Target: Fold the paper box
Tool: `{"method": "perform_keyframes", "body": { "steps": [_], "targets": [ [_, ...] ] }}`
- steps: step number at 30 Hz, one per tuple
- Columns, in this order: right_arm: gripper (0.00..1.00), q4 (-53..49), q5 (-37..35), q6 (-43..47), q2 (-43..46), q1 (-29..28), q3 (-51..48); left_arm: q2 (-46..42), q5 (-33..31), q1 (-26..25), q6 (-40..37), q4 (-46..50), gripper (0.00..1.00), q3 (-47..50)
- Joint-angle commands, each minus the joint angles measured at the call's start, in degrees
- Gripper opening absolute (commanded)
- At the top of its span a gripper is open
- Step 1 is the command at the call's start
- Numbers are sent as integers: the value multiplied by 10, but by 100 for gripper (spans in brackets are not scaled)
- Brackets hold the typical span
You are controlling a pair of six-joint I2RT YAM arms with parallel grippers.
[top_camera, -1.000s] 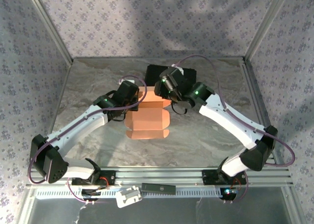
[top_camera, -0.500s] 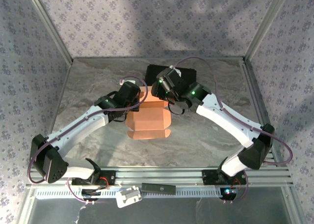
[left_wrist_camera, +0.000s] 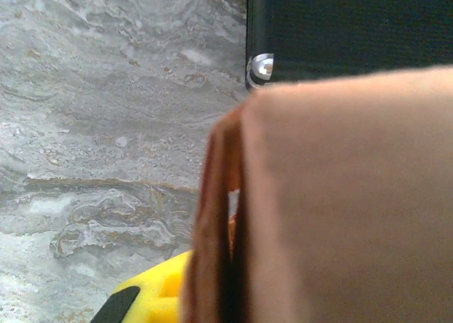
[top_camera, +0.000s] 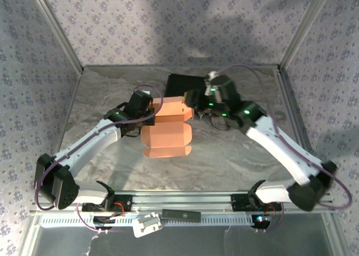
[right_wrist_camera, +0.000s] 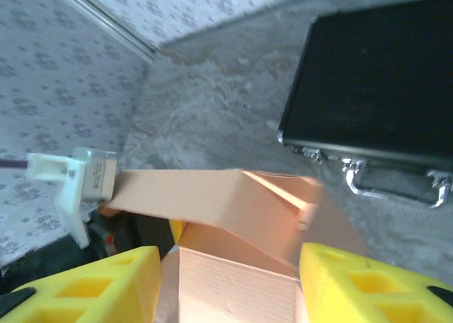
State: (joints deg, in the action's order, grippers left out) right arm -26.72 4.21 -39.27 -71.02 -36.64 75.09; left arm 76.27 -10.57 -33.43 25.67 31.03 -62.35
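Tabletop (top_camera: 235,155): paper box (top_camera: 166,133) in clamped left tool (top_camera: 156,113); right tool (right_wrist_camera: 228,284) agape

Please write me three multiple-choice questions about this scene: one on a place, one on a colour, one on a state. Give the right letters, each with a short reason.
1. Where lies the black case? A) beyond the paper box B) beside the arm bases C) on the box
2. The right hand's fingers are: A) blue B) yellow C) white
3. The case is: A) wide open B) standing upright C) closed, flat
1 A: top view, on the box's far side. 2 B: yellow in the right wrist view. 3 C: lid down.
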Motion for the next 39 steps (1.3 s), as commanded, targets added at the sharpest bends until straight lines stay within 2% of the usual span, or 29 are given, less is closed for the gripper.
{"method": "perform_keyframes", "body": {
  "steps": [1,5,9,15,19,30,39],
  "targets": [
    [56,124,197,91,92,105,-112,10,123,44,-62,-46,0,-17],
    [54,207,306,111,140,206,-217,47,209,79,-119,-40,0,-56],
    [48,272,356,133,114,243,-269,88,247,91,-170,-19,0,-100],
    [43,324,410,174,27,236,-265,133,316,118,-201,-24,0,-127],
    [42,314,432,202,3,223,-243,157,329,121,-211,-18,0,-143],
    [41,243,428,274,-54,181,-173,174,346,121,-209,-19,0,-153],
    [40,209,402,299,-60,148,-147,172,343,120,-206,-11,0,-157]
  ]
}}
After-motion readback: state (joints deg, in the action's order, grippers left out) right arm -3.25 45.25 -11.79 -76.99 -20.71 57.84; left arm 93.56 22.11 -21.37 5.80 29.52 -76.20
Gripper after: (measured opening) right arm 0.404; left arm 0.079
